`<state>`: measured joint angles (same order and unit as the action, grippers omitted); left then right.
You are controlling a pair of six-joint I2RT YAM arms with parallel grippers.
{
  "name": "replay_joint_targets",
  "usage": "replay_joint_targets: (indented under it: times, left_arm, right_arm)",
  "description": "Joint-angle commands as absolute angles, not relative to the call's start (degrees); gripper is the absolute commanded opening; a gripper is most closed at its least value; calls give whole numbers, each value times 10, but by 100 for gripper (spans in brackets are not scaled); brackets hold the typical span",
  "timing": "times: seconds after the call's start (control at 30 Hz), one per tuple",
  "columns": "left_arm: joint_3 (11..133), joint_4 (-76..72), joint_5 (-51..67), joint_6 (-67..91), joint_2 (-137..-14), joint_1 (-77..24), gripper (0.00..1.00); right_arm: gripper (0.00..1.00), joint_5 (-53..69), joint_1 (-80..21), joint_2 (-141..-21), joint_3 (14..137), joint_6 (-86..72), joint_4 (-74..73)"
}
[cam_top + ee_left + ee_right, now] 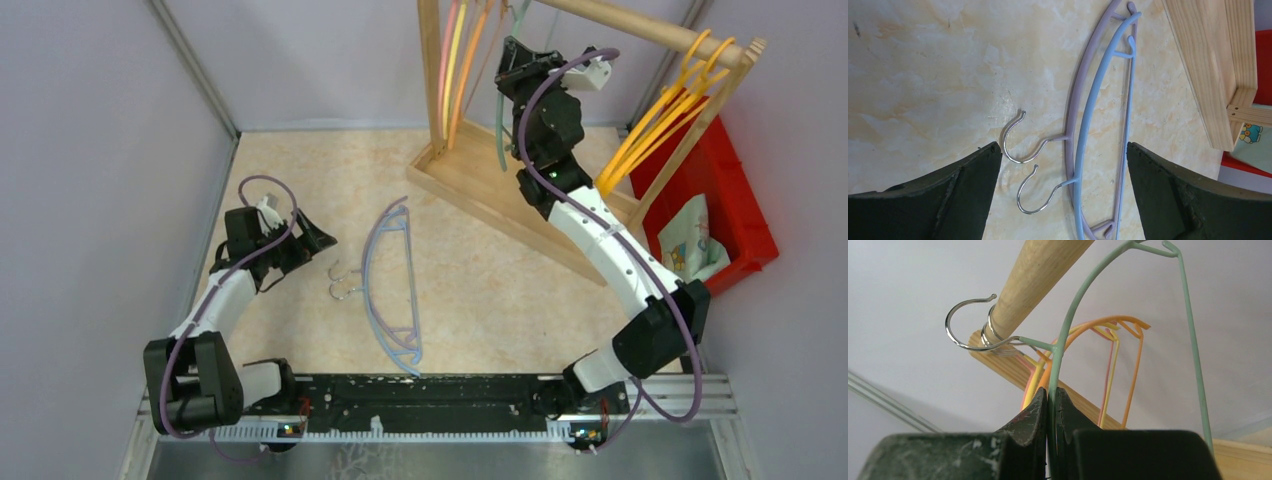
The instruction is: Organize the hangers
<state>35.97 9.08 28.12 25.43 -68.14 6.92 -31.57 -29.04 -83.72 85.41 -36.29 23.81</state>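
A blue hanger and a purple hanger lie overlapped on the table, metal hooks pointing left. My left gripper is open just left of their hooks, above the table, its jaws wide apart. My right gripper is shut on a green hanger, whose metal hook curls beside the wooden rod, below it. Yellow, orange and pink hangers hang at the rod's left end. More yellow and orange hangers hang at its right end.
The wooden rack stands at the back right, its base on the table; its corner shows in the left wrist view. A red bin with a printed cloth sits right of it. Grey walls close in the left and back.
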Motion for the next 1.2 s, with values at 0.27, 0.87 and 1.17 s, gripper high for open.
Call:
replay_joint_targets:
  times: [0.27, 0.87, 1.17]
  left_arm:
    - [380, 84, 281, 241, -700, 72, 99]
    - [391, 83, 272, 238, -721, 83, 100]
    - [389, 87, 269, 238, -718, 93, 99]
  right_arm:
    - [0, -298, -250, -901, 937, -406, 288]
    - [0, -238, -259, -1052, 1052, -464, 164]
    - [0, -221, -261, -1108, 1108, -469, 126]
